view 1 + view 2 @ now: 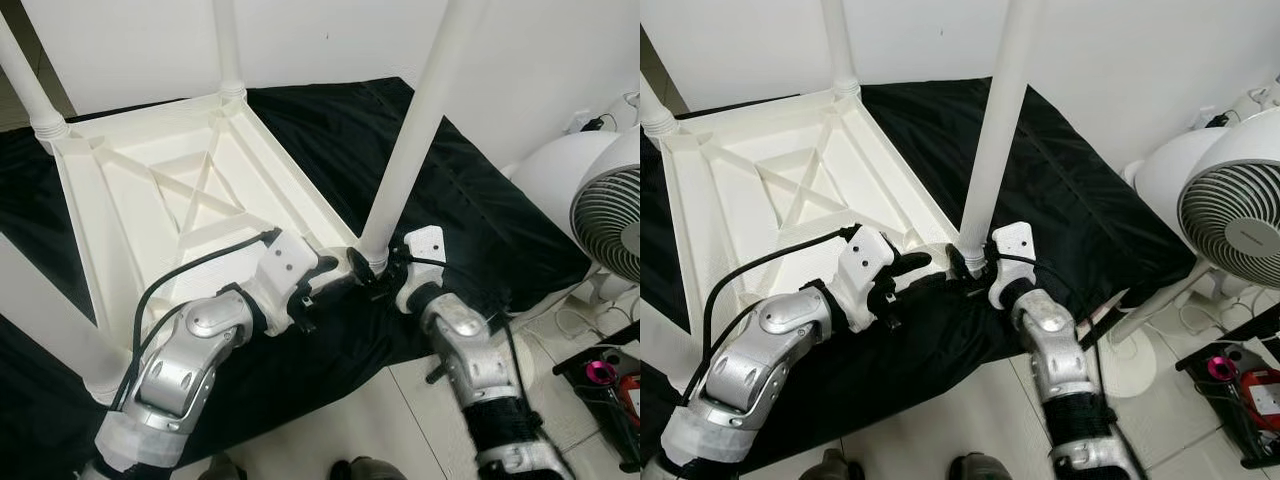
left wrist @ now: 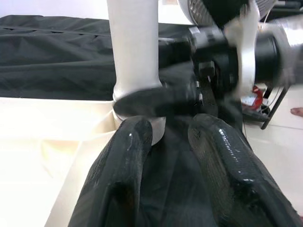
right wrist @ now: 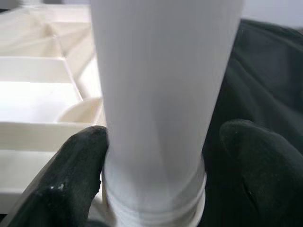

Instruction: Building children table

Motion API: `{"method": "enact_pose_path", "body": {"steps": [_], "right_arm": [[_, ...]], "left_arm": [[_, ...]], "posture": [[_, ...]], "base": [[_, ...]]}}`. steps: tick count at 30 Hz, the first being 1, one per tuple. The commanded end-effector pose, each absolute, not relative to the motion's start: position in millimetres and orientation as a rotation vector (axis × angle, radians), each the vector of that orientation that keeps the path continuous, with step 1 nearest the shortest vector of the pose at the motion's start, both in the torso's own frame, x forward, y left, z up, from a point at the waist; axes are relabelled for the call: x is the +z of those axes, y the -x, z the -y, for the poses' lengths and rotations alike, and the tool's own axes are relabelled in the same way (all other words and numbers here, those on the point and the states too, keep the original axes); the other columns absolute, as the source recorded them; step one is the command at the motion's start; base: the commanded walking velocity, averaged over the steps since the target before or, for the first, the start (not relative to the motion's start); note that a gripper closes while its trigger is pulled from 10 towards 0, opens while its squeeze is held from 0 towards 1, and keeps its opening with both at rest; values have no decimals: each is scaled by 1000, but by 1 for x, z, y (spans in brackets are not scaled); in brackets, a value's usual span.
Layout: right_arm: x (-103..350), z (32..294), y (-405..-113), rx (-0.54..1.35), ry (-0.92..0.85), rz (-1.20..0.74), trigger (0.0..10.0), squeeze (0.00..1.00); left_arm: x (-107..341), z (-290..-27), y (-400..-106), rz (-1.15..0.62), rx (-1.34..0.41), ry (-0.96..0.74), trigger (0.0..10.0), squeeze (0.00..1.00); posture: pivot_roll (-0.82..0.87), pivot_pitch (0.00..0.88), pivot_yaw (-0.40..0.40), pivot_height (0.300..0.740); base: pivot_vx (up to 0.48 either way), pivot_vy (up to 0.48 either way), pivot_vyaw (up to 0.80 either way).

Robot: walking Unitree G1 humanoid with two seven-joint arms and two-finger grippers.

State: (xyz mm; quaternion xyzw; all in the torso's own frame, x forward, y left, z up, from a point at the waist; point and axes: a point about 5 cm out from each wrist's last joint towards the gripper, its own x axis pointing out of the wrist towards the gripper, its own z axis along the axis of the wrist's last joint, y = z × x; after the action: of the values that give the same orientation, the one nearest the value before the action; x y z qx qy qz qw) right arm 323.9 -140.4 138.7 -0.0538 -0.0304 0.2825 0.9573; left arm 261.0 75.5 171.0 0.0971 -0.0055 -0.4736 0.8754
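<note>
I'm looking down at the children's table top (image 1: 190,200), flipped underside up on a black cloth (image 1: 450,190) spread over a raised table, its cross-braced ribs facing me. Three white legs stand upright in its corners: one at 12 o'clock (image 1: 228,45), one at 10 o'clock (image 1: 25,80), and the near-corner leg (image 1: 415,130) at about 4 o'clock of the top. A fourth leg (image 1: 50,320) crosses the 8 o'clock corner, blurred and close to the camera.

My right gripper (image 1: 372,268) sits at the base of the near-corner leg, just above its threaded collar. In the right wrist view the two black fingers (image 3: 80,175) stand on either side of the leg (image 3: 161,94); one presses against it, the other looks close beside it, so I read the gripper as open around the leg.

My left gripper (image 1: 335,272) reaches in from 9 o'clock towards the same corner, its fingers (image 2: 118,179) apart and holding nothing, tips just beside the leg's base and the rim of the table top (image 2: 57,142).

At 3 o'clock a white floor fan (image 1: 1230,215) stands on the tiles (image 1: 940,420), and beyond it, at 4 o'clock, a black rack with a pink-and-red item (image 1: 1240,385).
</note>
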Motion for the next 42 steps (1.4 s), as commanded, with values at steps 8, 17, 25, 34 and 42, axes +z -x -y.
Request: {"method": "enact_pose_path", "body": {"steps": [8, 17, 25, 34, 42], "right_arm": [[147, 134, -340, 724, 145, 81, 10000, 0], [144, 133, -348, 840, 210, 41, 0, 0], [136, 142, -346, 828, 202, 19, 0, 0], [131, 140, -341, 740, 106, 43, 10000, 0], [133, 137, -332, 513, 38, 89, 10000, 0]], "left_arm": [[178, -70, -262, 37, -975, -163, 10000, 0], [177, -71, -263, 35, -976, -172, 10000, 0], [176, -70, -264, 33, -970, -168, 10000, 0], [173, -78, -275, 38, -872, -165, 10000, 0], [157, -85, -273, 5, -822, -203, 10000, 0]], "posture": [[-97, 47, -17, 740], [-95, 52, -20, 740], [-100, 51, -14, 740], [-97, 53, -11, 740], [-89, 56, -19, 740]], "base": [[0, 0, 0], [0, 0, 0], [0, 0, 0], [0, 0, 0], [0, 0, 0]]}}
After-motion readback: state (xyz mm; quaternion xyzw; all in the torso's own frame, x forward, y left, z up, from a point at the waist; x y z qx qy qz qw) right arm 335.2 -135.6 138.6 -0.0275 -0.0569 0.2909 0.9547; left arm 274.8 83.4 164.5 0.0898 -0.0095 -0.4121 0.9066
